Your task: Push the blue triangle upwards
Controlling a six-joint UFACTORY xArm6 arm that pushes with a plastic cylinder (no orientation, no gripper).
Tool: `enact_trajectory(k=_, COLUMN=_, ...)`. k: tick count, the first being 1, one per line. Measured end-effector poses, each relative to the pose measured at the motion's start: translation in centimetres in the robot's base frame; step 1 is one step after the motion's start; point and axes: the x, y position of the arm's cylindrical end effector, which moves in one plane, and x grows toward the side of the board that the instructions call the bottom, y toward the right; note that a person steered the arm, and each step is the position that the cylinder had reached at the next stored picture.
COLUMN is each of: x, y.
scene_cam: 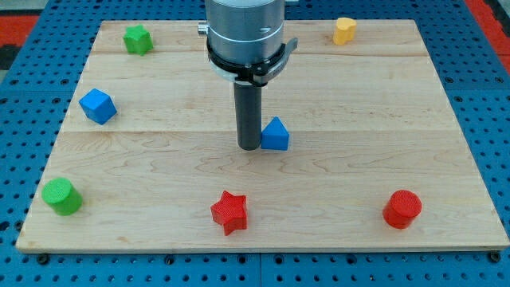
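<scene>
The blue triangle [276, 135] sits near the middle of the wooden board [159, 159]. My tip [249, 147] is at the end of the dark rod, right at the triangle's left side and level with its lower edge; it looks to be touching or nearly touching it. The arm's grey body hangs above, at the view's top centre.
A blue cube [98, 105] lies at the left. A green star [138, 39] is at the top left, a yellow block [344, 30] at the top right. A green cylinder [61, 196], a red star [229, 211] and a red cylinder [402, 209] lie along the bottom.
</scene>
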Motion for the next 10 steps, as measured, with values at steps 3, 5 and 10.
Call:
enact_trajectory(k=3, x=0.9, y=-0.8)
enact_trajectory(k=5, x=3.8, y=-0.9)
enact_trajectory(k=10, x=-9.4, y=13.9)
